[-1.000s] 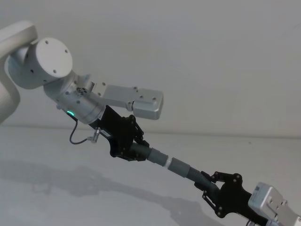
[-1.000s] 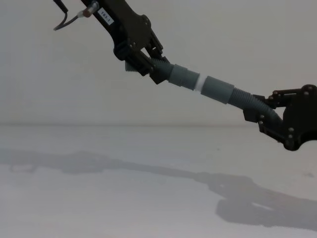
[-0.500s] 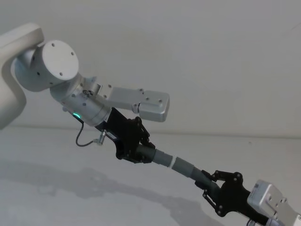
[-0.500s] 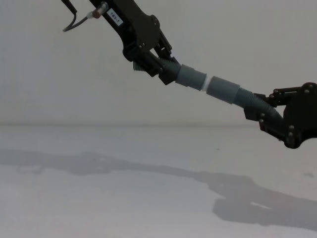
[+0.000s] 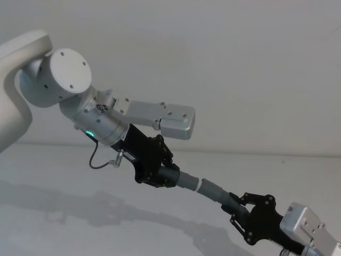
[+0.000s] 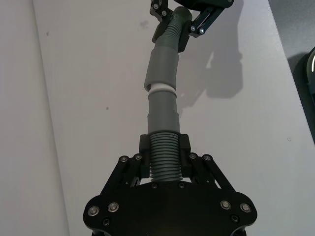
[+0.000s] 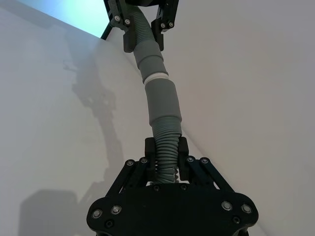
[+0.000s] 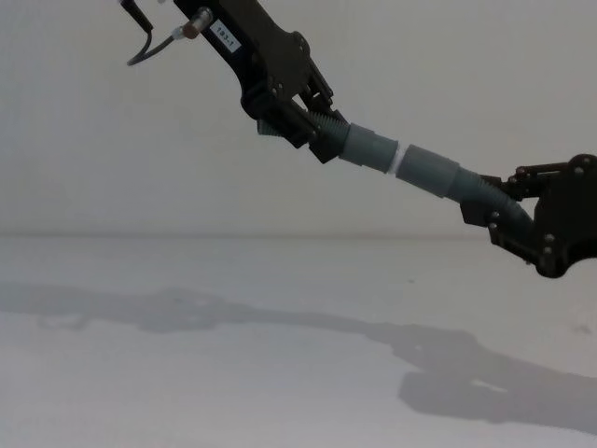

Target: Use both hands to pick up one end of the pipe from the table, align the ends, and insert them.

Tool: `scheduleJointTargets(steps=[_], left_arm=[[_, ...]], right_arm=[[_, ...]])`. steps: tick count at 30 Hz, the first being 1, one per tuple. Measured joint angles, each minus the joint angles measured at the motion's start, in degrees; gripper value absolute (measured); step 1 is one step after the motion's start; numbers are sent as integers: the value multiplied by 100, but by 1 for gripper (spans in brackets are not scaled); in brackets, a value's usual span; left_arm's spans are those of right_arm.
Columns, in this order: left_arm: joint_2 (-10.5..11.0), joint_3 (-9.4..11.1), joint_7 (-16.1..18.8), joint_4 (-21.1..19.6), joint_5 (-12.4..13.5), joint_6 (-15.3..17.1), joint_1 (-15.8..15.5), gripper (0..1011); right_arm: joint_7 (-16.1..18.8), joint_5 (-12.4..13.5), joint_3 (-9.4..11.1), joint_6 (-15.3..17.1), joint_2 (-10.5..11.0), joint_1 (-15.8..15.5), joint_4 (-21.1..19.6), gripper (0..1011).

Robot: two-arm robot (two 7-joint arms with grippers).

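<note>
Left tool (image 8: pixel 303 126) pinched its ribbed pipe piece (image 8: pixel 364 147) and had pushed further in; white tip (image 8: pixel 398 161) showed thinner than a second before. Socket piece (image 8: pixel 438 174) stayed pinched by right tool (image 8: pixel 499 219), above table (image 8: pixel 233 373). Insertion nearly done.

Left arm (image 5: pixel 58 80): thick, matte silver-grey casing; round flat end cap with small dark screw holes near the rim. Boxy silver-grey bracket (image 5: pixel 162 116) with rounded corners and several small holes juts from the wrist. Narrow green light (image 5: pixel 90 133) glows on the wrist barrel. Thin black cable (image 5: pixel 96 159) loops below it, ending in a small metal plug. Left gripper (image 8: pixel 322 140): black linkage plates with silver screw heads; small white label (image 8: pixel 224 34) with dark print. Right gripper (image 5: pixel 238 209): same black linkages, mounted on a pale silver-grey block (image 5: pixel 309 230) with small holes.
</note>
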Motion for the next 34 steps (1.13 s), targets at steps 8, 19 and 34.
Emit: scheduleJointTargets(steps=[8, 19, 34], left_arm=[[-7, -1, 7, -12, -21, 9, 14, 301], [-10, -1, 9, -22, -38, 13, 21, 301], [-15, -1, 7, -28, -48, 13, 27, 301]], right_arm=[[0, 10, -3, 15, -1, -3, -15, 225], [1, 14, -7, 25, -2, -3, -29, 225], [2, 20, -9, 27, -2, -2, -34, 225]])
